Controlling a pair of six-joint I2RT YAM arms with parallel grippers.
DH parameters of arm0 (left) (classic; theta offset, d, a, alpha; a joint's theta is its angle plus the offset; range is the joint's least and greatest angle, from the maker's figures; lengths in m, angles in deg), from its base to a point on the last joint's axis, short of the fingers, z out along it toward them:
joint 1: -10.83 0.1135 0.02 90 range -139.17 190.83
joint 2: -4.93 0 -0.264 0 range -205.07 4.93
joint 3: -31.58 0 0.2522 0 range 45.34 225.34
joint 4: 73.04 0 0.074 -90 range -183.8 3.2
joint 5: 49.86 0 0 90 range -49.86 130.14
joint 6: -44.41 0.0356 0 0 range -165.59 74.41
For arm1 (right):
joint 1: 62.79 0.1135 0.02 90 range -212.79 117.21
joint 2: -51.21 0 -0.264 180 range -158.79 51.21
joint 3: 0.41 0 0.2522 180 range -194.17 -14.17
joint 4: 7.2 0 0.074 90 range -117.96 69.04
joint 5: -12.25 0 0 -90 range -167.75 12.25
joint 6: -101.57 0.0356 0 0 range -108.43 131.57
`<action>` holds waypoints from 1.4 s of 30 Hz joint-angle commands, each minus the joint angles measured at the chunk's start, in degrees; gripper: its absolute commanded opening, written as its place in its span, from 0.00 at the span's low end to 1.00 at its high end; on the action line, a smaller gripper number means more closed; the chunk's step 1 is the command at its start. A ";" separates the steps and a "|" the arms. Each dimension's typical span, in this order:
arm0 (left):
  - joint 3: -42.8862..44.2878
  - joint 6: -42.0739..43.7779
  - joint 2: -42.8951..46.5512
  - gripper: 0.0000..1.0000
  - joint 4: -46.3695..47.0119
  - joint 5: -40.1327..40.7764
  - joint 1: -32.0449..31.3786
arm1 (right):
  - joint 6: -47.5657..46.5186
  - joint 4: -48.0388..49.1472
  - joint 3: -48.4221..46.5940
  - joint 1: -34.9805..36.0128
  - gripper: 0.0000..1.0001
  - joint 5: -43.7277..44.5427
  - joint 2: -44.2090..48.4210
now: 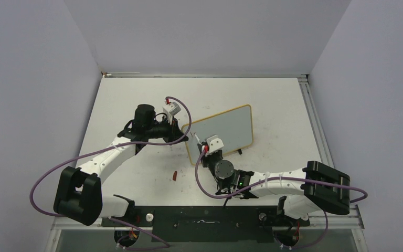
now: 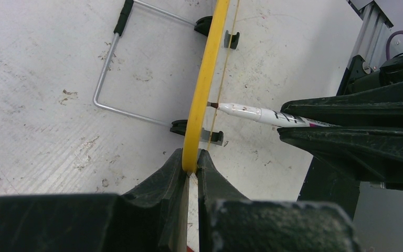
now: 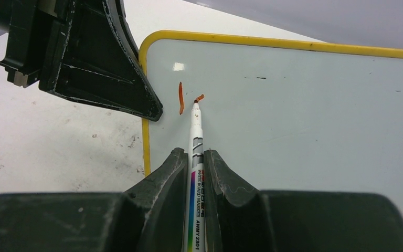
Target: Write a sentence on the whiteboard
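The sentence barely begun: left gripper clamps the whiteboard rim, right gripper pinches the marker, tip near that rim, and next needs steady strokes across.

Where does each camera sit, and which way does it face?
Top external: above and behind, looking down on table and whiteboard; both arms show.
Left wrist: on the left arm, looking along its jaws clamped on the whiteboard's yellow rim.
Right wrist: looking along its jaws gripping the marker, tip on the board.
Both wrist views share marker and whiteboard.
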 commanded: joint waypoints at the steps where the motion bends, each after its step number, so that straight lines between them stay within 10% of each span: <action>1: -0.84 1.53 -1.58 0.00 -8.10 4.08 -0.03 | 1.66 0.28 -0.86 0.54 0.05 -1.09 -0.98; 42: -0.75 1.55 -1.45 0.00 -8.36 4.49 -0.03 | 2.94 -0.50 1.81 4.30 0.05 3.76 4.20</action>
